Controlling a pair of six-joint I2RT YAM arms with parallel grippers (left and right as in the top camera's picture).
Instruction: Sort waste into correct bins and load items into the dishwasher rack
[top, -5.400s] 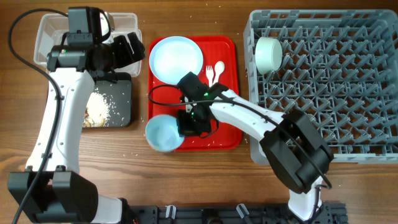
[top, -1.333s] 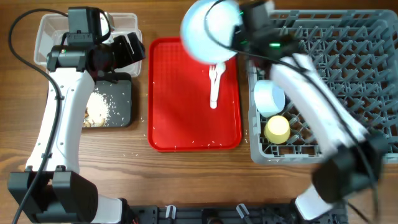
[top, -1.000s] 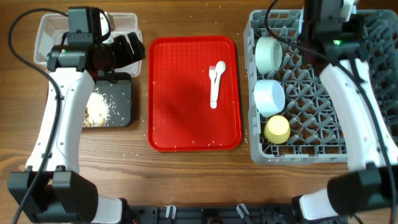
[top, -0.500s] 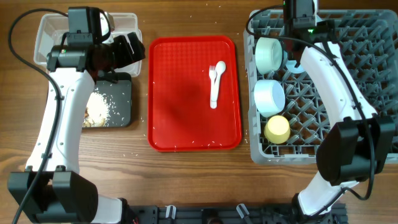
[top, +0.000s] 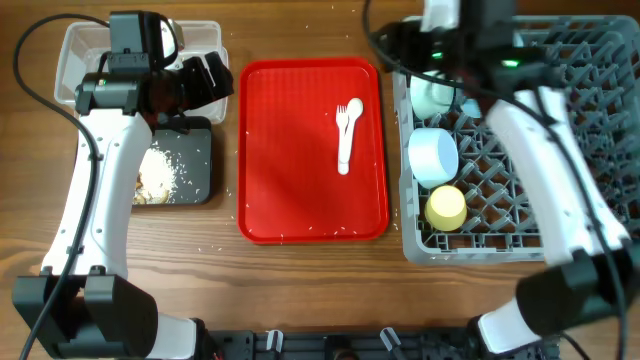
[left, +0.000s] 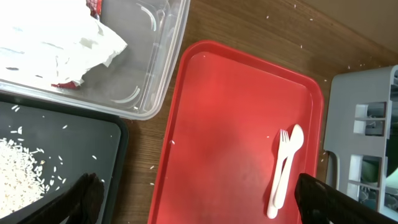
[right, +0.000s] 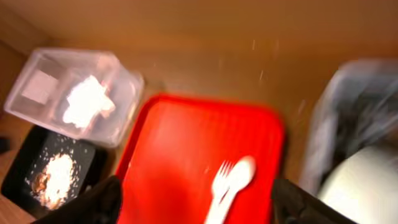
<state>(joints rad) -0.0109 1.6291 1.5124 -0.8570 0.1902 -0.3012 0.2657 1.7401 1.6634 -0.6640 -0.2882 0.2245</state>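
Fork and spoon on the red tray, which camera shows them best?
The left wrist view: the fork and spoon lie sharp and large, side by side on the red tray, tines distinct. Overhead shows them whole but small; the right wrist view shows them blurred.

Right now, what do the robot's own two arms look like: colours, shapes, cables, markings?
The left arm and right arm both have smooth white tubular links joined by boxy black joint housings. A thin black cable loops alongside the left arm. A small green light glows near the right wrist. The jaws show as dark tips; no lettering is legible.
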